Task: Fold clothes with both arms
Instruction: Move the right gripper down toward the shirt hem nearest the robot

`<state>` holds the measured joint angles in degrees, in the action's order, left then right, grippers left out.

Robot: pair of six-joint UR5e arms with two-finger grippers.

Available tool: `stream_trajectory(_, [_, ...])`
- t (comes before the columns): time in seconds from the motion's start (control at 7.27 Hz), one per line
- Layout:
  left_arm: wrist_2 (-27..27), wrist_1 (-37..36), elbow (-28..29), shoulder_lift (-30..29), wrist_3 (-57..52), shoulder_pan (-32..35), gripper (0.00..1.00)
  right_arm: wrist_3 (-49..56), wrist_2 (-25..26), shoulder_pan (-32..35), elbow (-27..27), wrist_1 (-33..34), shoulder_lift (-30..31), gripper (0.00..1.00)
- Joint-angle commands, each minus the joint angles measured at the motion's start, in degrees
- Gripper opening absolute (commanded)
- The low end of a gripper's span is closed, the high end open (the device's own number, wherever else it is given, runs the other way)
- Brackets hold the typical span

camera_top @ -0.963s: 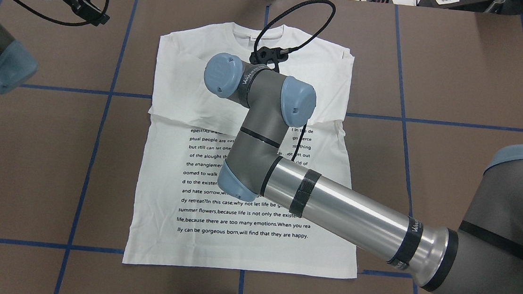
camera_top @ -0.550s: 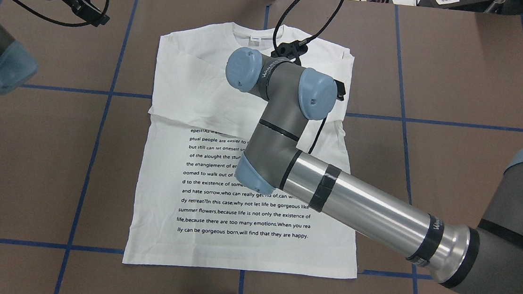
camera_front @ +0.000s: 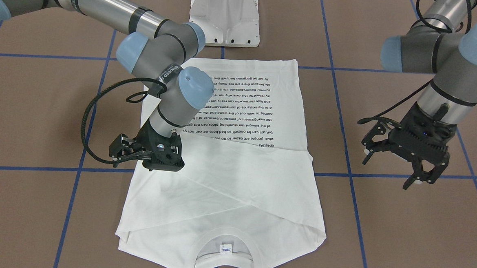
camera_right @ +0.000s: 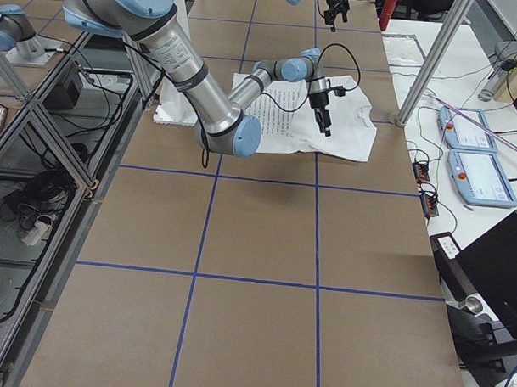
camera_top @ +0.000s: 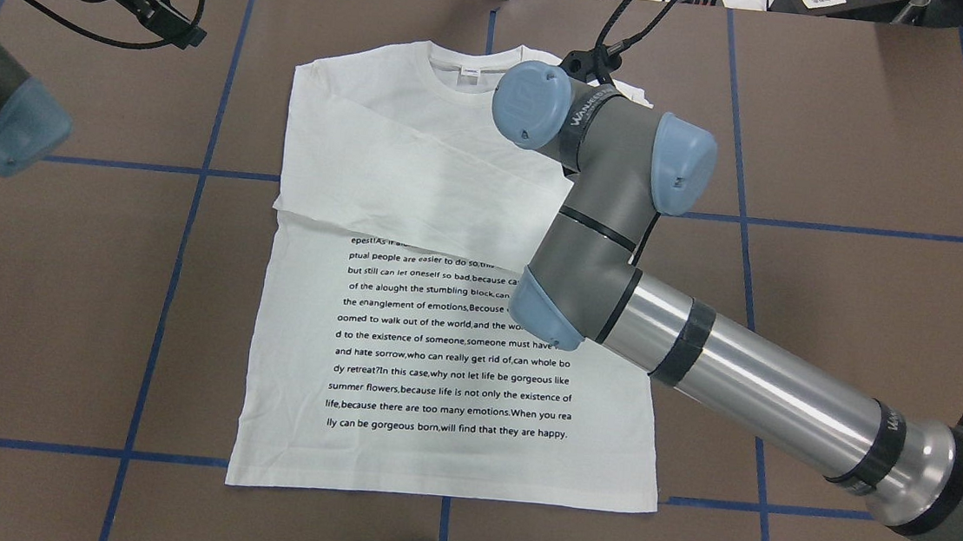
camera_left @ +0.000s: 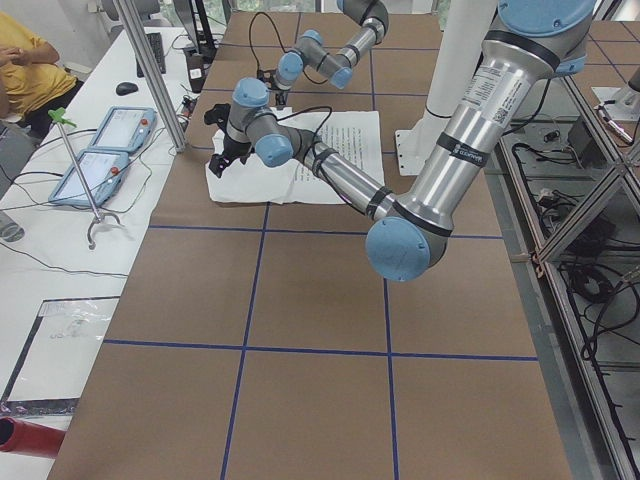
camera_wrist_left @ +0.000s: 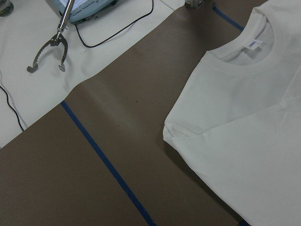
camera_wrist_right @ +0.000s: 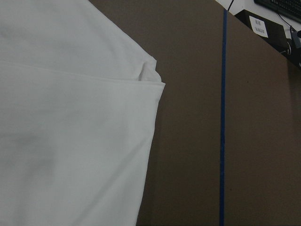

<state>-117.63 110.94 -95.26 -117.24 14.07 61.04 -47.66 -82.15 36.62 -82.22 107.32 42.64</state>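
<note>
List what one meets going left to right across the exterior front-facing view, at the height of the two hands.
In order: right hand, shirt, left hand.

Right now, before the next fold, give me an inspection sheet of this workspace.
Surface: brown table with blue tape grid.
Job's things: white shirt lies flat, print up, both sleeves folded across the chest.
Clutter: white metal stand at the robot's edge.
Grippers: left gripper open, empty, beside the shirt; right gripper empty at the shirt's edge, fingers' spread unclear.
Cables: black cable loops off the right wrist.
Surroundings: two pendants on a side bench; seated person.
</note>
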Motion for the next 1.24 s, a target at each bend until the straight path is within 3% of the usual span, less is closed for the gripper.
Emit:
stream_trajectory(0.0, [0.1, -0.2, -4.2, 2.9, 7.1, -1.2, 1.0, -0.9, -8.5, 0.9, -21.5, -5.0, 12.1, 1.0])
stream_trajectory(0.28, [0.6, -0.1, -15.4, 10.7, 25.0, -7.5, 1.0, -8.7, -13.9, 0.5, -39.0, -5.4, 23.1, 1.0])
stream_trajectory(0.41, [1.5, -0.1, -21.6, 14.4, 32.2, -11.5, 1.0, -16.3, -14.7, -2.1, -43.9, -6.3, 26.7, 1.0])
stream_trajectory(0.69, [11.3, 0.0, -28.8, 19.8, 45.9, -23.7, 1.0, -27.2, -10.7, -10.4, -49.2, -9.4, 31.7, 1.0])
stream_trajectory(0.83, [15.0, 0.1, -30.1, 21.3, 53.5, -30.2, 1.0, -32.0, -5.4, -15.9, -51.0, -9.5, 33.8, 1.0])
stream_trajectory(1.1, [26.1, -0.2, -29.5, 23.7, 65.2, -43.9, 1.0, -35.7, 0.0, -22.2, -51.2, -9.5, 35.8, 1.0])
